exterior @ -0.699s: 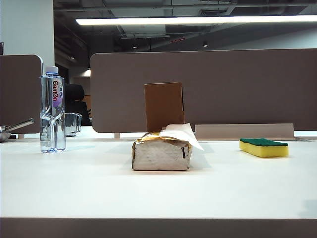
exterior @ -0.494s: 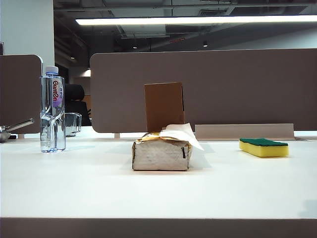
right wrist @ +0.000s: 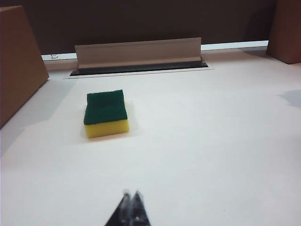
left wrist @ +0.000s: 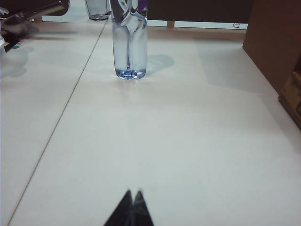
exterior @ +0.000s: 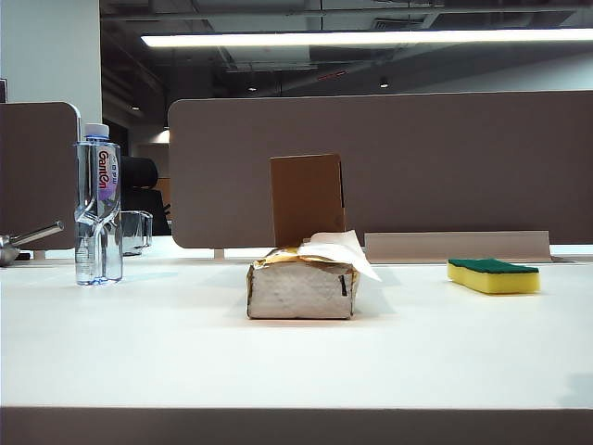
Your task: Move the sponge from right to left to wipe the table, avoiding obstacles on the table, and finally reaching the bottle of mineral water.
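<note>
- Right tool: tips pressed together, nothing between them, low over bare worktop and well short of the sponge. Left tool: likewise pinched together and empty, pointing toward the bottle of mineral water. Neither tool shows in the exterior view.
- Sponge lies flat, green side up, on the right of the worktop, apart from everything else. Not yet grasped.
- Risk: approach with the tips still together. They would shove the sponge away rather than straddle it; the right tool must spread first.
- Risk: a shallow pinch on soft foam. It may compress and slip out once dragged against the worktop.
- Risk: a straight leftward sweep runs into the tissue pack, which sits mid-worktop with the cardboard box standing just behind it. Contact would push the light pack or topple the box. Which side offers the wider detour I cannot judge for certain; the front looks clearer.
- Risk: at the far left, the bottle is tall and narrow, with a glass mug close behind. Arriving fast could tip it.
</note>
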Robot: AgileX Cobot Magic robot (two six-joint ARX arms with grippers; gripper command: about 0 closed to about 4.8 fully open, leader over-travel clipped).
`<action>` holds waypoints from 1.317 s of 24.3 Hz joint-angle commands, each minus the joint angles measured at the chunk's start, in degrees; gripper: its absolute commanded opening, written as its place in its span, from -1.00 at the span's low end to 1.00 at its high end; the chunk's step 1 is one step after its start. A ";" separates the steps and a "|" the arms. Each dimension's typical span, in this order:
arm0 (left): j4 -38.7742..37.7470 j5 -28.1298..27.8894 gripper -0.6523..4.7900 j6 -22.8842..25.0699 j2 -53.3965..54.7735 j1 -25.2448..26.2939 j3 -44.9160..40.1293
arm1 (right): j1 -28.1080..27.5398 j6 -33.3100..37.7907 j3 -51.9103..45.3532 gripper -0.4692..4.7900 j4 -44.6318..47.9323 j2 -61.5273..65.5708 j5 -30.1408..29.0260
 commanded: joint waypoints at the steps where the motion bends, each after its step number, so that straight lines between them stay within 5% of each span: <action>1: 0.76 -0.07 -0.78 0.09 0.04 0.04 0.00 | 0.00 -0.17 0.15 -0.84 1.07 0.11 -0.11; 6: 1.53 1.88 -0.78 -0.20 0.04 0.02 0.04 | 0.02 -0.15 0.44 -0.84 1.62 0.11 -0.26; 9: 6.49 8.90 -0.78 -0.20 0.04 0.02 0.13 | 0.00 -0.20 2.97 -0.84 2.71 0.11 -0.09; 14: 8.28 9.49 -0.75 -1.57 0.04 0.02 2.10 | 0.00 -0.15 6.01 -0.84 2.49 0.11 -0.11; 16: 8.13 9.60 -0.38 -1.64 0.07 0.02 4.33 | 0.02 -0.13 7.74 -0.84 1.75 0.11 -0.11; 21: 7.37 10.67 0.07 -1.66 0.09 0.02 7.72 | 0.02 -0.11 11.89 -0.84 -1.18 0.13 -0.11; 32: 0.09 19.47 0.42 -10.73 0.37 0.00 16.11 | 0.02 4.68 29.94 -0.73 -18.32 10.19 -0.55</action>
